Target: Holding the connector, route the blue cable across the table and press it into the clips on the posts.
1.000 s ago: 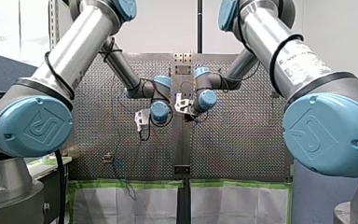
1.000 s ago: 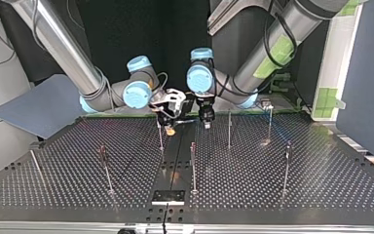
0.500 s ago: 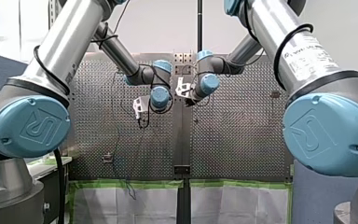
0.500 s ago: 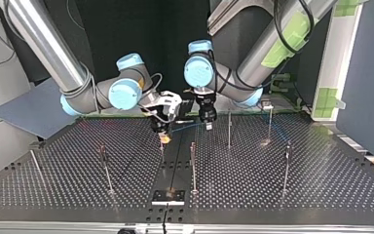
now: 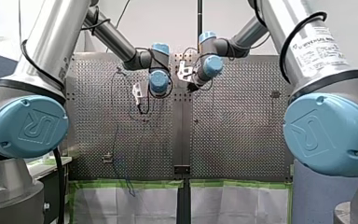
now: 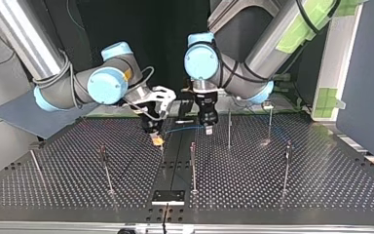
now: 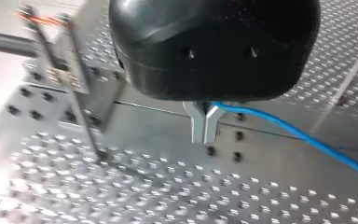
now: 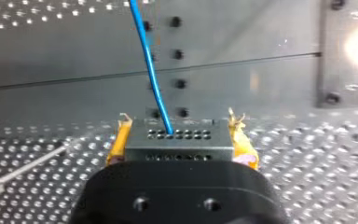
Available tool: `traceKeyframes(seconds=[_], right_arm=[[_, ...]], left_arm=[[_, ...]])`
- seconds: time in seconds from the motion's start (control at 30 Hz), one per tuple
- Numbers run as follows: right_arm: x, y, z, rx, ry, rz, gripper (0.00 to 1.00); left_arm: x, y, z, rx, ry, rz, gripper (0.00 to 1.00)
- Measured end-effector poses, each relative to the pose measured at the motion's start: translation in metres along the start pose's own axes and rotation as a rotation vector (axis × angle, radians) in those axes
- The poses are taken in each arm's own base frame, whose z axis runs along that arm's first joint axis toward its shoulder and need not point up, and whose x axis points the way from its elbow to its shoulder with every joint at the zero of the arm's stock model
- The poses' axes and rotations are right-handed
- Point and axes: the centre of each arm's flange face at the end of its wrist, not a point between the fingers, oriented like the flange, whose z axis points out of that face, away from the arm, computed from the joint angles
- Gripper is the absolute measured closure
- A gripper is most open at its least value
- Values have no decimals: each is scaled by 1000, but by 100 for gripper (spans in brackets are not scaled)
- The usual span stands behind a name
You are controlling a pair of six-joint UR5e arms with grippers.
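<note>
here my right gripper [image 8: 177,139] is closed on the connector [image 8: 177,134], a dark block with rows of small holes. its yellow pads [image 8: 118,142] press on the two sides of the block. the blue cable [image 8: 150,70] goes out of one hole in the front face of the connector and runs straight ahead of the gripper, above the table [image 8: 51,56].

my left gripper [image 7: 204,127] has its metal fingers [image 7: 198,128] pressed together, with no gap at the tips. the blue cable comes out at the root of these fingers, so they pinch it there. from there it runs off to one side, low over the perforated plate.

in the top view both grippers hang over the far middle of the table, near each other but apart: my right one a little left of the centre, my left one a little right of it. the cable makes a short, almost level span between them, above the plate. the middle post [image 6: 193,165] stands on the near side of this span, apart from it. a far post [image 6: 229,129] stands just to the right of my left gripper. past it a faint blue line goes on to the right, and i cannot tell if it sits in any clip.
</note>
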Motion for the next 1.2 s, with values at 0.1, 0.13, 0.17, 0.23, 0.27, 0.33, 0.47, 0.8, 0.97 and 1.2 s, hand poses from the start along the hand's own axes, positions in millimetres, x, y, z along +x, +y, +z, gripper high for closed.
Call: traceKeyframes(seconds=[0.1, 0.13, 0.17, 0.23, 0.27, 0.33, 0.47, 0.8, 0.97, 1.2], right_arm=[[15, -2, -10, 1, 19, 0, 100], [21, -3, -14, 1, 25, 0, 100], [26, -3, -17, 2, 29, 0, 100], [37, -4, -25, 2, 40, -1, 100], [41, -5, -28, 3, 46, -2, 100], [51, -7, -36, 6, 56, -5, 100], [69, -13, -50, 17, 83, -11, 100], [70, -13, -50, 43, 79, -9, 100], [58, -10, -42, 38, 59, -10, 100], [55, -6, -37, 55, 54, -5, 100]], left_arm=[[-16, 0, -5, 4, -17, -8, 100], [-22, 0, -7, 5, -24, -11, 100], [-26, 0, -9, 6, -29, -13, 100], [-36, 0, -12, 8, -41, -19, 100], [-40, 0, -14, 9, -45, -21, 100], [-48, 0, -17, 12, -54, -26, 100], [-65, -1, -24, 20, -77, -40, 100], [-88, -2, -23, 60, -130, -69, 100], [-79, -2, -10, 85, -117, -59, 100], [-83, 4, 6, 95, -129, -61, 100]])
